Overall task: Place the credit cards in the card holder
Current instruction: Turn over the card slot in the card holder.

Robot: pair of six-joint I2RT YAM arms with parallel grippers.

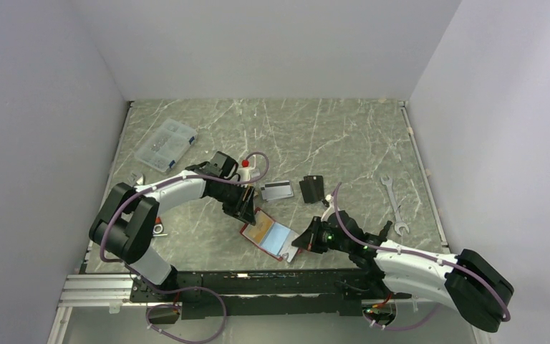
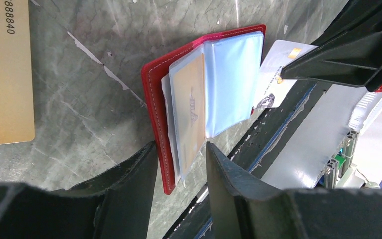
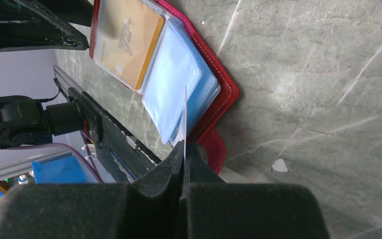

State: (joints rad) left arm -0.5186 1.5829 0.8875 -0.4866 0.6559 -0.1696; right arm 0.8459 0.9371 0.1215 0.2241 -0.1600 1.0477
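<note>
A grey marbled table [image 1: 344, 136] is seen enclosed by pale walls. Both arms are extended over its near centre.

The left gripper [image 2: 181, 164] is positioned at the far-left edge of the card holder [image 1: 271, 235], which lies open on the table near the front edge, red cover down and clear pockets up. The jaws are seen partly apart, straddling the holder's red edge and pocket leaves in the left wrist view; whether they press on it cannot be told.

The right gripper [image 3: 184, 149] is clamped edge-on upon a white card [image 2: 278, 74], which is held at the near-right side of the holder, beside the pale blue pocket leaves.

A clear compartment box [image 1: 165, 144] is noted at the far left of the table. A spanner [image 1: 394, 203] lies at the right, well apart from the holder.

A small black rectangle [image 1: 313, 188] lies beyond the holder, with a silver card with a dark stripe [image 1: 276, 190] just to its left.

A gold card [image 2: 189, 107] is seen seated in a clear pocket of the holder. A second gold card [image 2: 5, 74] is recorded at the left of the left wrist view, apart from the holder.
</note>
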